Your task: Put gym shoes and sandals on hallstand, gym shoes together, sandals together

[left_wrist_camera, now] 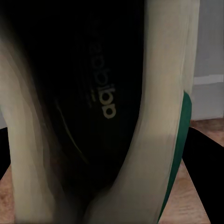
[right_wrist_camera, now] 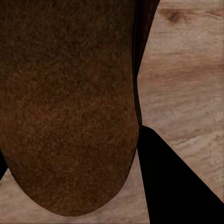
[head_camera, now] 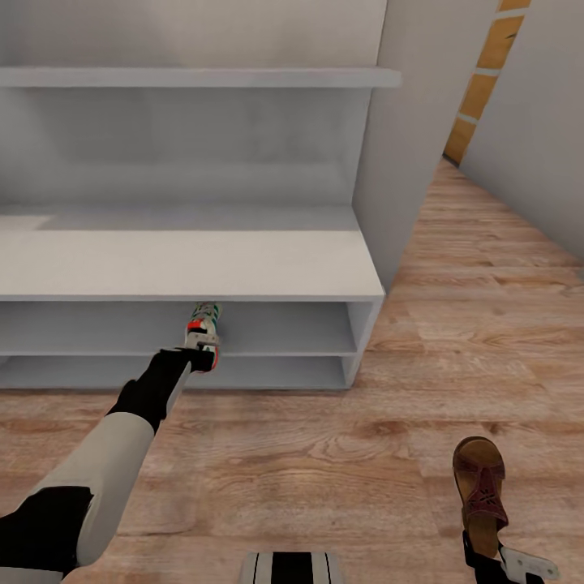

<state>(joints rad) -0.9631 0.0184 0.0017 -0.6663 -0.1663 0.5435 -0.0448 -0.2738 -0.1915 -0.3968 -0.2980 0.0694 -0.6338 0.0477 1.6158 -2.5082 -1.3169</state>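
A white gym shoe (head_camera: 204, 318) with green stripes and a red-orange heel patch is held at its heel by my left gripper (head_camera: 201, 350), which is shut on it. Its toe points into the upper of the two low shelves of the pale grey hallstand (head_camera: 186, 264). The left wrist view looks into this gym shoe (left_wrist_camera: 154, 140) and its dark inside. Near the bottom right, my right gripper (head_camera: 485, 551) is shut on the heel of a brown sandal (head_camera: 478, 483) over the corridor floor (head_camera: 324, 454). The sandal (right_wrist_camera: 65, 116) footbed fills much of the right wrist view, beside a dark finger (right_wrist_camera: 172, 182).
A tall grey side panel (head_camera: 414, 122) closes the hallstand's right end. Past it the plank floor runs back to the right between grey walls toward an orange wooden frame (head_camera: 487, 73). My base (head_camera: 292, 568) shows at the bottom edge.
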